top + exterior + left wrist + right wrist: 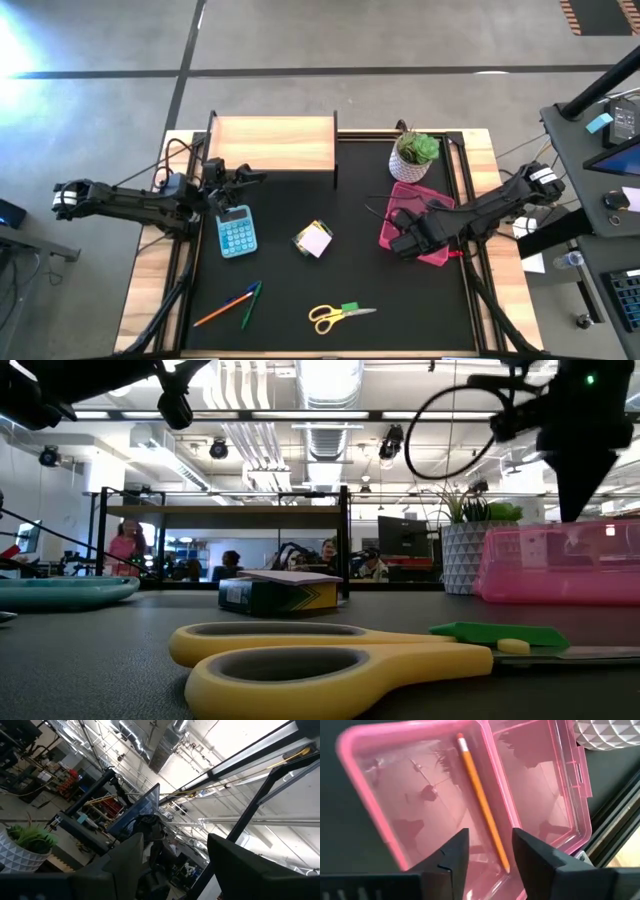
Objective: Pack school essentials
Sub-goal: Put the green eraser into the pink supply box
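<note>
- High view: the pink case [391, 232] lay open on the black mat [290, 290] at about 3 o'clock from the mat's centre, just below the potted plant [415, 155]. The right gripper [408, 234] hung over the case; its finger gap could not be told from above.
- High view: the left gripper [240, 178] sat at about 10 o'clock, over the top edge of the blue calculator [236, 232], near the wooden box [271, 143].
- High view: the sticky-note block [314, 240] rested near the centre. The yellow-handled scissors [335, 315] lay at 6 o'clock with the green eraser [349, 307] touching them; the orange pencil and pens [232, 304] lay at about 7 o'clock.
- Low view: the scissors [330, 660] filled the foreground, the eraser [500, 633] on their blade side, the sticky-note block [283, 591] behind, and the pink case [558, 563] and plant [470, 550] at 3 o'clock.
- Left wrist view: the left gripper [172, 855] pointed up at the ceiling, fingers [127, 855] spread wide and holding nothing.
- Right wrist view: the right gripper [490, 851] hovered just over the case [380, 810], fingers [455, 852] parted narrowly. One orange pencil [482, 802] lay loose inside the case, its lower end between the fingertips, ungripped.
</note>
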